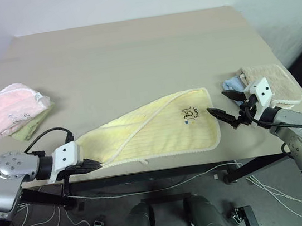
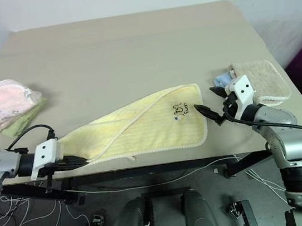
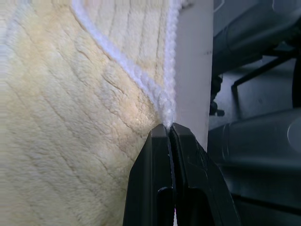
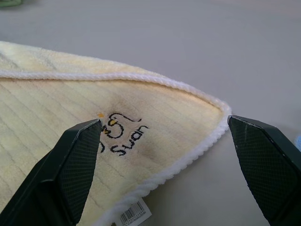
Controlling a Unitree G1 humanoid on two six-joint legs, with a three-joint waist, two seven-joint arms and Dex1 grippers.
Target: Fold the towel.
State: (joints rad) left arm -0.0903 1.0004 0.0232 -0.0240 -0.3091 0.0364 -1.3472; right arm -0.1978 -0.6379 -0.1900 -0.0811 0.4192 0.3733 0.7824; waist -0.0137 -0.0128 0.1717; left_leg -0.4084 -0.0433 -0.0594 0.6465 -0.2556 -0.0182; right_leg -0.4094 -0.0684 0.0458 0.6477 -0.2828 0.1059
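Observation:
The towel [image 1: 154, 132] is pale yellow with a whitish stitched edge and lies partly folded along the table's front edge. Its small dark print [image 1: 188, 114] is near the right end. My left gripper [image 1: 95, 165] is at the towel's left corner. In the left wrist view, the left gripper [image 3: 169, 131] is shut on the towel's white edging [image 3: 141, 77]. My right gripper [image 1: 225, 115] hovers just off the towel's right edge. In the right wrist view, the right gripper [image 4: 163, 121] stands open with the printed corner [image 4: 120, 134] lying below its fingers.
A pink towel [image 1: 7, 108] lies on a green cloth [image 1: 32, 125] at the table's left. A beige towel [image 1: 275, 81] and a blue cloth [image 1: 230, 85] lie at the right, just behind my right gripper. The table's front edge [image 1: 164, 170] runs just below the towel.

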